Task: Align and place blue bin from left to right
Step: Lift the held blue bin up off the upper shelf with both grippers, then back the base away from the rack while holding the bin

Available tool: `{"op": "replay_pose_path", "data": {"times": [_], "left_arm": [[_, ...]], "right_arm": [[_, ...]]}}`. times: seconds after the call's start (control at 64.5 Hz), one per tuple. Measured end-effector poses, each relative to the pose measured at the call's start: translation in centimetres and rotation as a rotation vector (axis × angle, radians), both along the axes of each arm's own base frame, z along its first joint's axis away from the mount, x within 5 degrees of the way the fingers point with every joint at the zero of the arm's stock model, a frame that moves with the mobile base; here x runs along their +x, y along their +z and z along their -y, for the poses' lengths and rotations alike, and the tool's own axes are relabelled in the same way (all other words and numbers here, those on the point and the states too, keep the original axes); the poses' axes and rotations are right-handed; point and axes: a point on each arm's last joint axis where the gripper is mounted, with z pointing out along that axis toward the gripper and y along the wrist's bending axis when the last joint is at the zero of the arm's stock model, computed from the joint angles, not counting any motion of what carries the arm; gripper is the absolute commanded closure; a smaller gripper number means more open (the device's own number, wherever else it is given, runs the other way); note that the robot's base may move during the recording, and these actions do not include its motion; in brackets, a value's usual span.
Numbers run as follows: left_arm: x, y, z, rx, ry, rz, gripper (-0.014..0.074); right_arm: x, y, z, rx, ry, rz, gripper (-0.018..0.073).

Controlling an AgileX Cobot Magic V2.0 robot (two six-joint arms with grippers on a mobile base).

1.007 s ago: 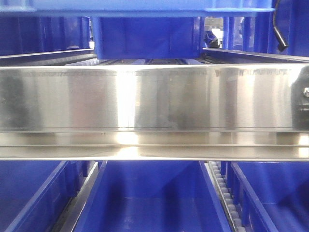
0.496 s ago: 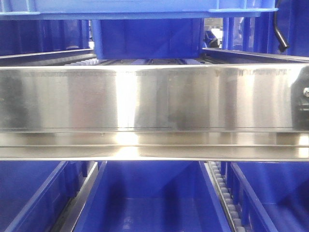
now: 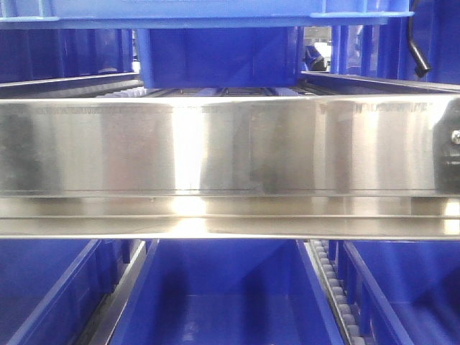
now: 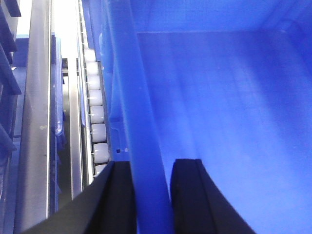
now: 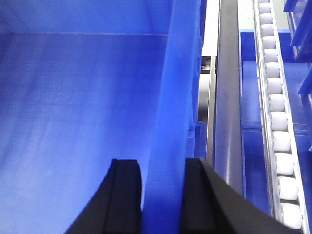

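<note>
Steel shelving with a shiny front rail and white roller tracks holds darker bins below. Above the rail, at the top edge of the front view, the blue bin spans nearly the whole width, open side up. The left gripper clamps its left wall and the right gripper its right wall. Both walls run straight away into the rack.
</note>
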Motion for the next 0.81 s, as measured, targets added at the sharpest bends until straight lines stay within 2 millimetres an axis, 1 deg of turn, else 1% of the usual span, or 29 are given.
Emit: {"op": "replay_pose_path", "data": {"times": [0.697,0.806], "left_arm": [[0.00,0.00,0.00,0.000,0.000,0.000,0.0708],[0.18,0.21,-0.01,-0.003,0.005,0.030,0.0708]], "right_arm": [[0.11,0.14,-0.06,0.009,0.001,0.018,0.0711],[0.46,-0.19,-0.26,0.008,0.001,0.017,0.0711]]}}
